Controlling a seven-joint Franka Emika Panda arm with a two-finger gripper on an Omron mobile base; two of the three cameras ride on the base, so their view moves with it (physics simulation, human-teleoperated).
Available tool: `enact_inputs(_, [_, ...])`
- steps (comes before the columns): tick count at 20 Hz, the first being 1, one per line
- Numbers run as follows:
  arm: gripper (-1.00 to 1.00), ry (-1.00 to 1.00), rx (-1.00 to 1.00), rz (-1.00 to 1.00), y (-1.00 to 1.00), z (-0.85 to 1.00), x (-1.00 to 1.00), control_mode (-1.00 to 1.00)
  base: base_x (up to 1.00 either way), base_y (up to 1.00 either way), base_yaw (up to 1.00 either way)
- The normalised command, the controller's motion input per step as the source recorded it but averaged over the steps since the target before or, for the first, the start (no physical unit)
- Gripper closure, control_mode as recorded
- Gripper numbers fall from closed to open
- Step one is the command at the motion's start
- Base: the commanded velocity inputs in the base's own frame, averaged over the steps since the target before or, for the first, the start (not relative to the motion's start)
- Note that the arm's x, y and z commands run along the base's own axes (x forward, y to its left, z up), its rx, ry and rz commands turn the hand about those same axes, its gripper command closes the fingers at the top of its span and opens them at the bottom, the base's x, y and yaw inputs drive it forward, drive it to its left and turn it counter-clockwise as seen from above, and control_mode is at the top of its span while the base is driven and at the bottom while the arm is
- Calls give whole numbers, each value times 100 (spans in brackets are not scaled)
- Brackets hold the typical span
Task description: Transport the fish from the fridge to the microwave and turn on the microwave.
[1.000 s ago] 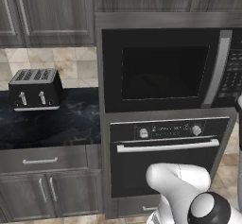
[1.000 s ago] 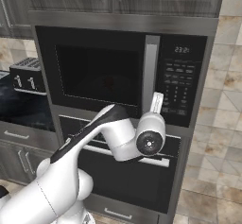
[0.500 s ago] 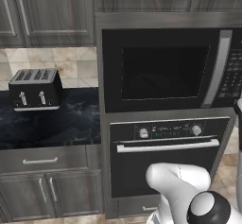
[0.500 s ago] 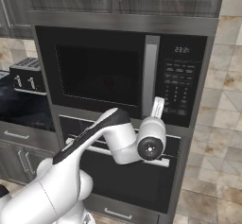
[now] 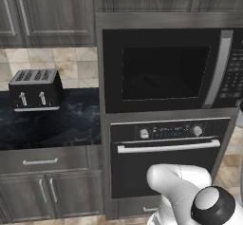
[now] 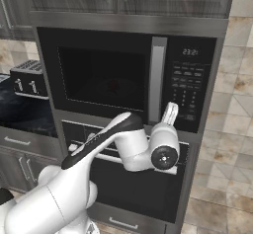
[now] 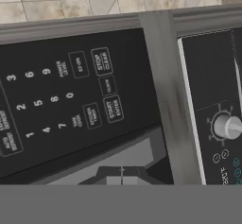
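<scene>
A: What's the biggest thing ahead?
B: The microwave, door shut, with the oven under it and the toaster on the counter to the left.
A: And the fish?
B: A faint reddish shape behind the dark window.
A: The gripper?
B: Fingers together, holding nothing, pointed at the button panel. Since a second ago the wrist has drifted slightly right; the cameras haven't moved.

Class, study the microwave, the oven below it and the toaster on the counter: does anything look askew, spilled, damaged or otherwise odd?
Nothing stands out. The microwave door is shut flush, the oven door is closed with its handle level, and the toaster stands upright on the dark counter. No spills or damage show.
</scene>
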Motion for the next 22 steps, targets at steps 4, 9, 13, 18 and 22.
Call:
enact_inputs(4, [100, -7, 6, 0, -5, 0, 8, -100, 0, 0, 0])
enact_inputs(9, [100, -11, 4, 0, -2, 0, 9, -100, 0, 0, 0])
enact_inputs(13, [100, -8, 2, 0, -1, 0, 8, -100, 0, 0, 0])
enact_inputs(18, [100, -3, 0, 0, 0, 0, 12, -100, 0, 0, 0])
enact_inputs(22, [100, 0, 0, 0, -1, 0, 8, -100, 0, 0, 0])
